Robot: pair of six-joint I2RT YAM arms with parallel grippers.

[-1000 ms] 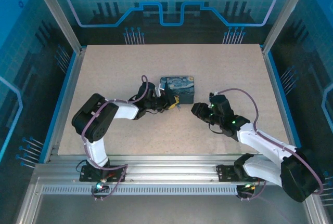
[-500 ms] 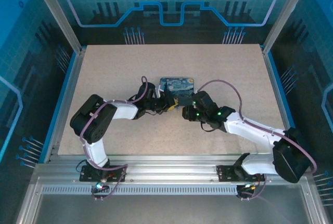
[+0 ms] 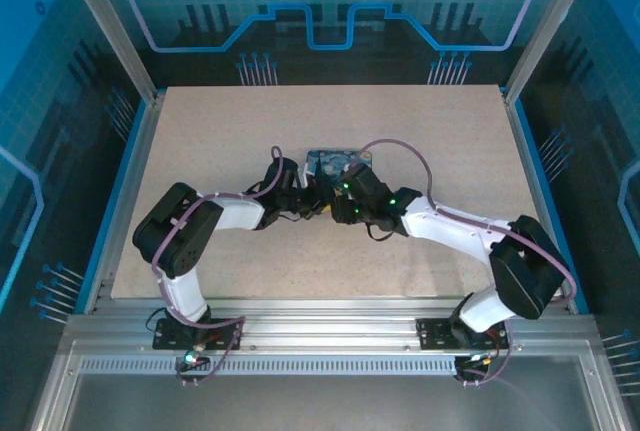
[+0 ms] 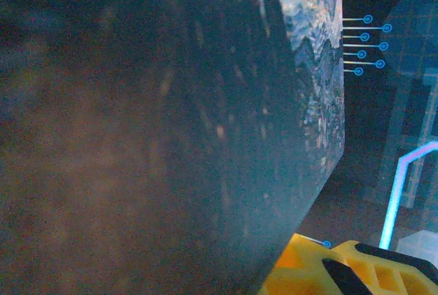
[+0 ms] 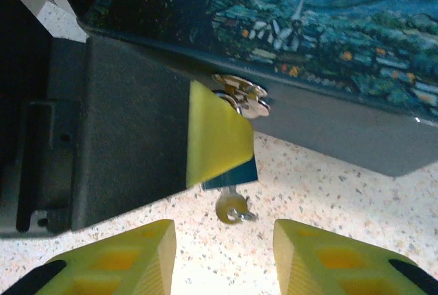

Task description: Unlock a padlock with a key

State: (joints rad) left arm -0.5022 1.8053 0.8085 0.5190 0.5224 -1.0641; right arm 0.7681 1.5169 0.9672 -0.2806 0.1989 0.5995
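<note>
The right gripper (image 5: pixel 222 235) gapes below key (image 5: pixel 231 209), seemingly in padlock (image 5: pixel 238 172).

Each arm pairs white tube links with bulky black joints: left arm (image 3: pixel 240 214), right arm (image 3: pixel 455 233). A thin purple cable (image 3: pixel 400 141) loops along each. Small green lights (image 3: pixel 393 192) glow near the right wrist. The right hand (image 5: pixel 223 235) has ribbed yellow fingers (image 5: pixel 328 261), black toward six o'clock.

Top cam overhead, behind arms; wrist cams close on box (image 5: pixel 383 28).
</note>
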